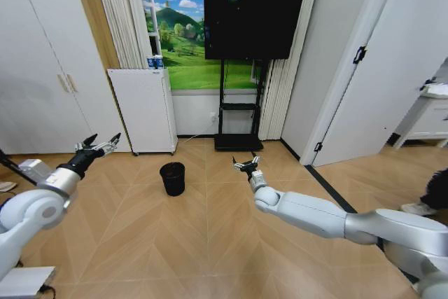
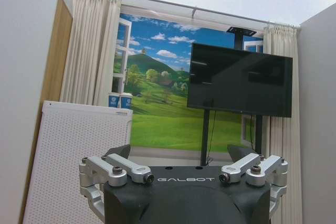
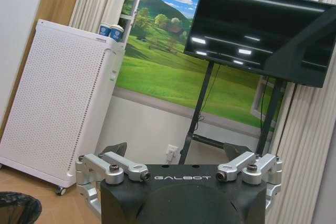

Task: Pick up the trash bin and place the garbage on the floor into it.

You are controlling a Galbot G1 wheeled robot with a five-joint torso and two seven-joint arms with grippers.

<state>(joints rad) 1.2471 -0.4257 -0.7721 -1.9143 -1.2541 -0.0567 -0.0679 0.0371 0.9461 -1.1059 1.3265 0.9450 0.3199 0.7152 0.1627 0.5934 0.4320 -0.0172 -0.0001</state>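
- Meanwhile, both arms raised: left gripper (image 1: 103, 143) and right gripper (image 1: 246, 164) spread, empty
- Trash bin (image 1: 172, 178) stands apart between them; a hasty reach could topple it

bin: trash bin (image 1: 172, 178), small black cylinder, black liner at rim
pose: upright
location: wood floor, near white perforated appliance (image 1: 144, 109)

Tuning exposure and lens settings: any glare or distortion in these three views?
Head view: wide-angle bending, the door frame and the cupboard lean outward; a soft sheen on the floor beside the bin. Right wrist view: ceiling lights streak across the TV screen. Left wrist view: the TV screen has faint reflections, and the left hand is evenly lit.
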